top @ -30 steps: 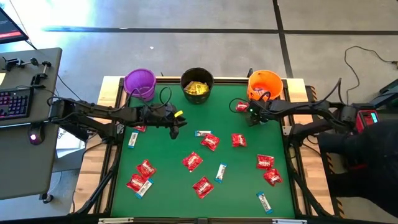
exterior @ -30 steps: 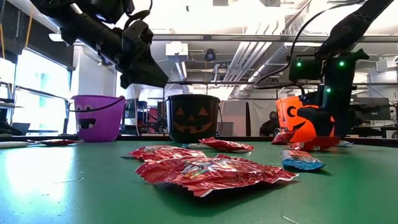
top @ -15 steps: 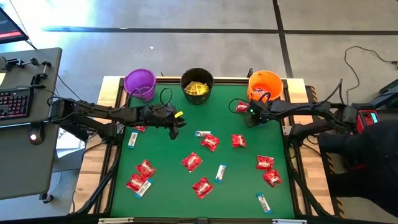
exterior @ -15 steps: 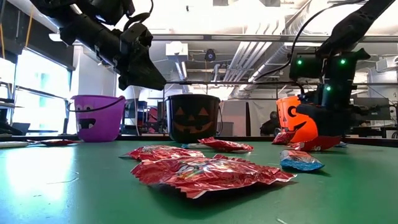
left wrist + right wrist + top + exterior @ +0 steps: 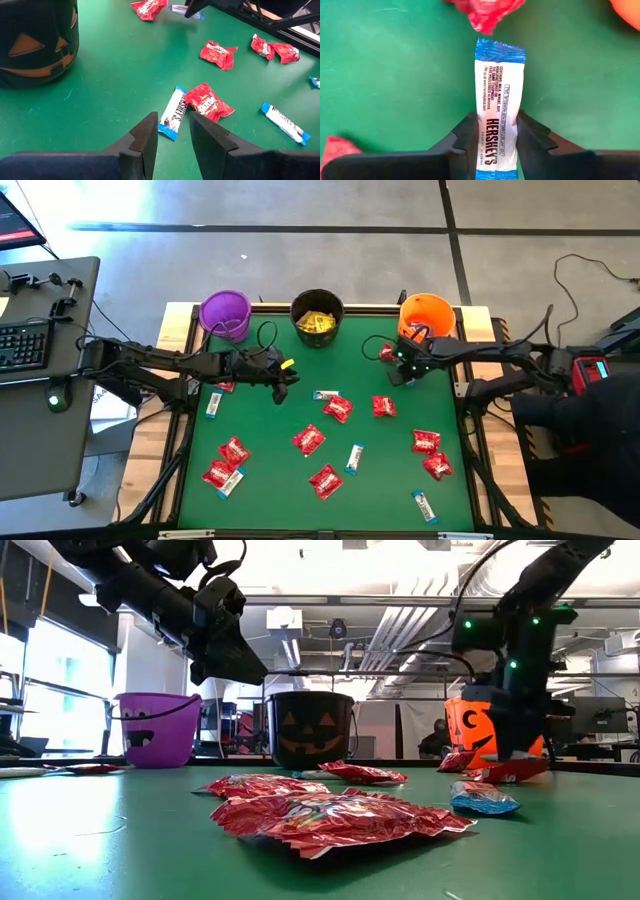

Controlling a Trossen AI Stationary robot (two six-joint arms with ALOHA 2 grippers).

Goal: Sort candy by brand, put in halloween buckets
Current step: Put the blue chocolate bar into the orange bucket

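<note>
My right gripper is shut on a white-and-blue bar, just in front of the orange bucket and beside a red packet. My left gripper hangs above the table's middle left, open by a narrow gap with nothing between its fingers. Below it lie another white-and-blue bar and a red packet. The purple bucket and the black bucket, which has yellow packets inside, stand along the far edge. My right gripper pinches the bar's two long edges between its two fingers, in the half toward the printed name. The fingers come steeply from above. The bar's blue far end points at the red packet; whether the bar is clear of the table I cannot tell.
Several red packets and white-and-blue bars are scattered over the green mat. Wooden frame strips edge the mat. A desk with a keyboard stands to the left.
My right gripper has shifted a little toward the table's left and risen slightly in front of the orange bucket, tipping as it went. My left arm has kept still.
</note>
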